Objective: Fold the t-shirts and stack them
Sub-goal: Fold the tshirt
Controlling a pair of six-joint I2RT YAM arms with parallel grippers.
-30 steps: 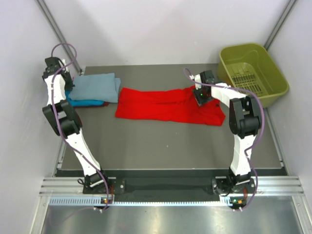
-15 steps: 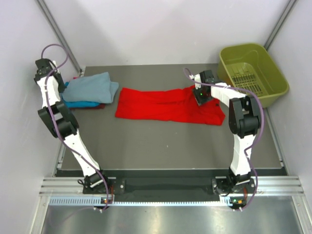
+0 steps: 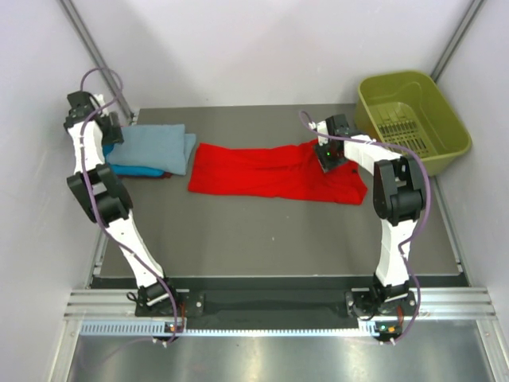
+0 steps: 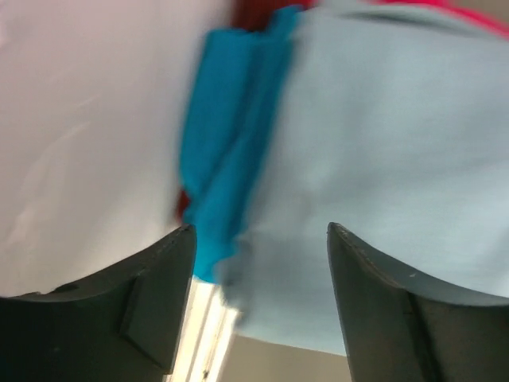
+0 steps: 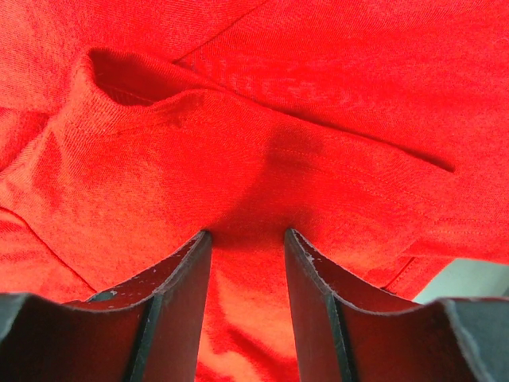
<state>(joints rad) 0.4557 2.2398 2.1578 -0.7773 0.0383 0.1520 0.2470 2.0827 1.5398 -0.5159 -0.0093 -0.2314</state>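
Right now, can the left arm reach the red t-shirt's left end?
Probably yes. The left gripper is open at the folded grey-blue t-shirt, and the red t-shirt ends beside it, nothing between. The right gripper is part open over its other end.

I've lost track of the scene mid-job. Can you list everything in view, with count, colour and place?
red shirt: one, bright red, spread across the middle of the table.
grey-blue shirt: one, folded, far left, on top of the stack.
turquoise shirt: one, turquoise blue, under the grey-blue shirt, only its edge showing.
dark red cloth: a sliver under the stack; cannot tell what it is.
basket: one, olive green, far right corner.
table: one, dark grey.
left arm: one, white and black, far left; left jaws open over the stack.
right arm: one, white and black; right jaws part open over the red shirt's right end.
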